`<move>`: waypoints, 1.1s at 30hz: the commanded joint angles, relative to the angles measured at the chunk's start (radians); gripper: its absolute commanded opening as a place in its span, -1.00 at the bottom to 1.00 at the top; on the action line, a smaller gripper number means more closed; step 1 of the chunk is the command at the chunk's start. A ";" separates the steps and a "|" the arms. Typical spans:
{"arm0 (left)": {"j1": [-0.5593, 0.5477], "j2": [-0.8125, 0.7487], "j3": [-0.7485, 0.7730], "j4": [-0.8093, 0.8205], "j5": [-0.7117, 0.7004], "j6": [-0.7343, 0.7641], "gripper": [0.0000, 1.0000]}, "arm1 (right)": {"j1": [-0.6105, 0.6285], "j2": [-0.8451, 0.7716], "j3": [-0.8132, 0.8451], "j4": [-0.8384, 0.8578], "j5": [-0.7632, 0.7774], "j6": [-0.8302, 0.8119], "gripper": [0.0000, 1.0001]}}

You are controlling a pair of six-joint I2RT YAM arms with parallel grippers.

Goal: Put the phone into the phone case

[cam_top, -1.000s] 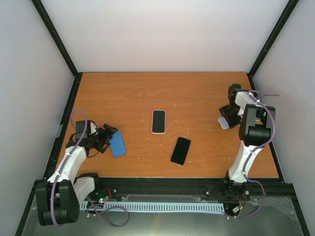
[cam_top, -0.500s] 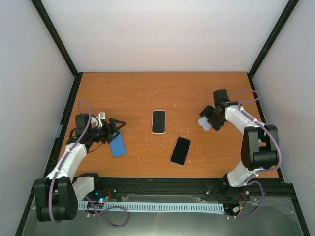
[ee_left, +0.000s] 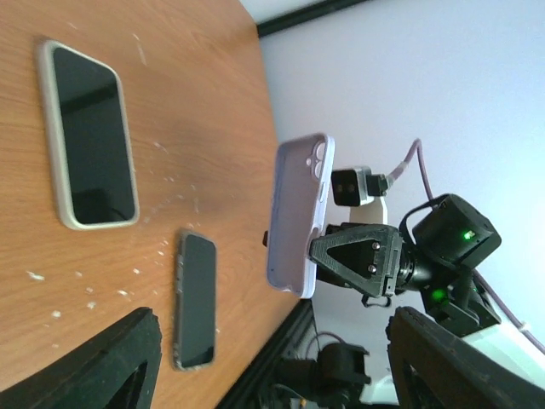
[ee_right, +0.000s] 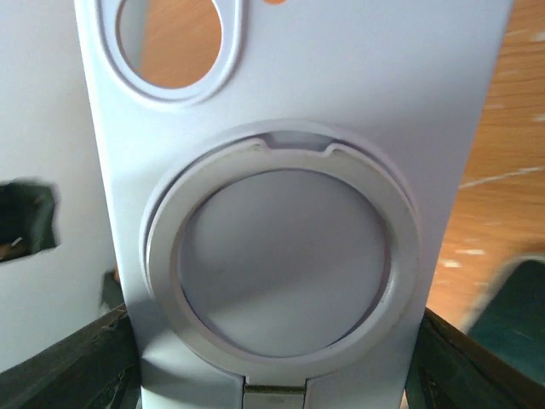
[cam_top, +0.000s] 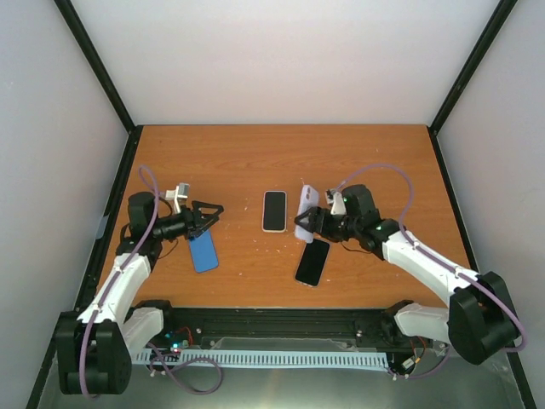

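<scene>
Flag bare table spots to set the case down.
Free: the whole far strip of table behind the phones, and the right side beyond the right arm. Crowded: centre, where white-rimmed phone, black phone and held lilac case cluster; blue case near the left gripper.

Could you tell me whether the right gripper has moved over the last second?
Yes. The right gripper, holding the phone case, has swung left from the right edge of the table to just right of the light-rimmed phone.
</scene>
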 commanded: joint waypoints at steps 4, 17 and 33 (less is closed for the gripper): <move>-0.164 0.008 -0.006 0.266 0.024 -0.172 0.34 | 0.161 -0.057 -0.030 0.250 -0.113 0.059 0.49; -0.306 0.063 0.019 0.489 0.010 -0.298 0.05 | 0.363 0.018 0.008 0.397 -0.110 0.105 0.50; -0.347 0.110 -0.012 0.561 0.021 -0.321 -0.09 | 0.401 0.082 0.034 0.428 -0.102 0.115 0.50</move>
